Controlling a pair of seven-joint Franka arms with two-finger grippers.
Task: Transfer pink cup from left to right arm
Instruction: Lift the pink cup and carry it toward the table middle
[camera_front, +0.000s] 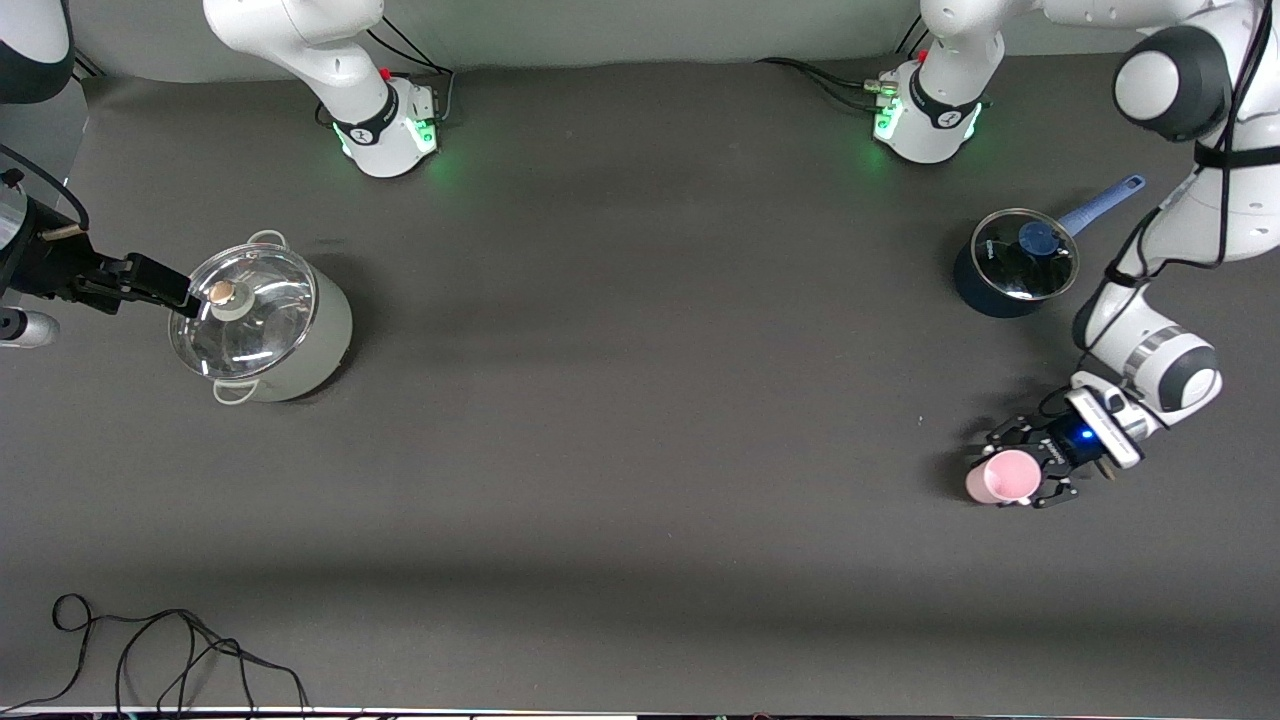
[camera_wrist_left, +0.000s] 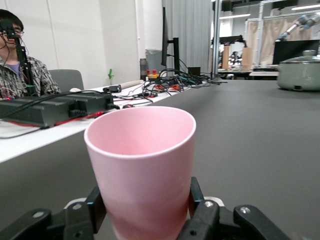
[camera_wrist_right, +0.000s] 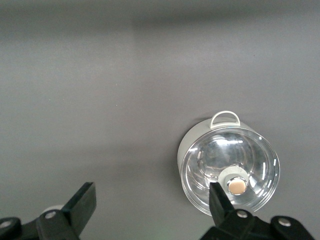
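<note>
Pickup looks done: left gripper (camera_front: 1030, 477) is clamped on the pink cup (camera_front: 1003, 477), upright between its fingers. Handover remains, since the right gripper (camera_wrist_right: 150, 210) hangs spread wide and empty above the grey pot (camera_front: 262, 322), well apart.

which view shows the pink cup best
The left wrist view: the pink cup fills the frame, upright, with the left gripper shut on its lower wall. The front view shows it only small, from above, at the left arm's end of the table. The right wrist view does not show it.

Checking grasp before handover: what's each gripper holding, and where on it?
Left gripper: shut on the pink cup, jaws on its lower sides. Right gripper: open, nothing held, over the lidded grey pot.
</note>
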